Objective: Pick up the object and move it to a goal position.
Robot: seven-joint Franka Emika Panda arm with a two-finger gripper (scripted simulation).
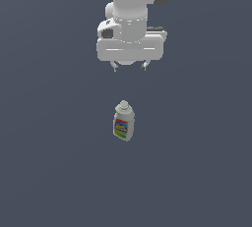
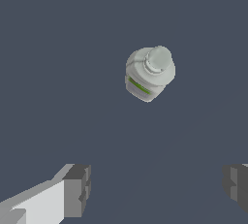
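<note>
Nearest us, one bottle [image 1: 123, 121] stands upright on the dark floor [image 1: 49, 172], capped, contents unseen. We hold our single gripper [image 1: 130, 67] above it, well apart, fingers [image 2: 77, 189] spread wide, gripping nothing.

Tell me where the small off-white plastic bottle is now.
In the exterior view the small off-white plastic bottle stands upright near the centre, on the dark grey floor, below the open gripper, untouched.

A plain, flat, dark slate-grey surface [image 1: 54, 172] is seen across both views, uniform from edge to edge.
</note>
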